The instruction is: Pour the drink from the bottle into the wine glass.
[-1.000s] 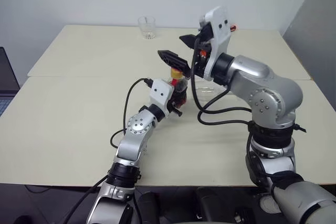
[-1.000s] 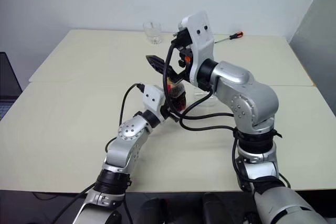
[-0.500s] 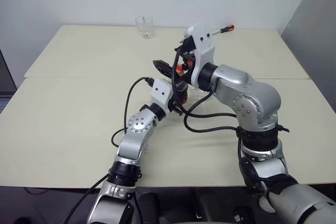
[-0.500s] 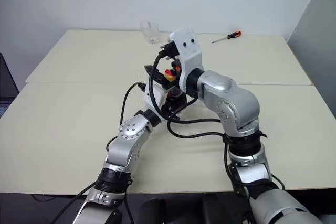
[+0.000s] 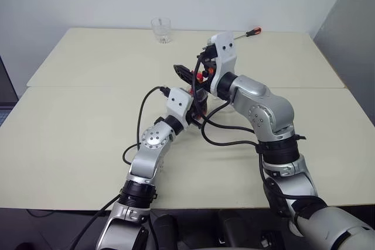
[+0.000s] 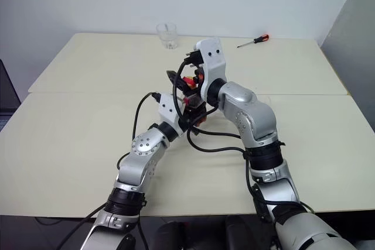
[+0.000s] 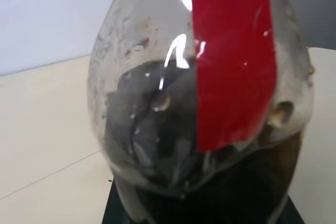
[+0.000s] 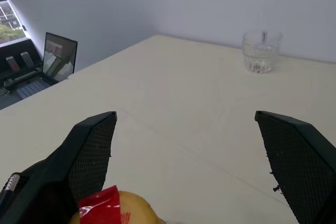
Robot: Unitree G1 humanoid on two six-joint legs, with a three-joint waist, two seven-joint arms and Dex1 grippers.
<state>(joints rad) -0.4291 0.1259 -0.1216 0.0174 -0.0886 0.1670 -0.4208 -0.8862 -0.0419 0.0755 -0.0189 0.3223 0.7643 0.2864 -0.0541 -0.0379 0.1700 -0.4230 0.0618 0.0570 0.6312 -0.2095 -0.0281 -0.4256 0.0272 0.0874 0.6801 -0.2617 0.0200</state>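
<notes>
Bottle [image 7: 205, 103]: upright near the middle of the tabletop [image 5: 76, 121], held by the left pincer [image 5: 199, 108].
Drink [image 7: 157, 150]: dark, fills the lower part of the bottle.
Left pincer: clenched on the bottle's body.
Right pincer [image 8: 189, 145]: spread wide, just above the bottle's top, grasping nothing.
Tumbler [image 5: 162, 30]: far behind the bottle, at the tabletop's back edge.
Screwdriver [image 5: 248, 32]: behind the bottle, right of the tumbler.
</notes>
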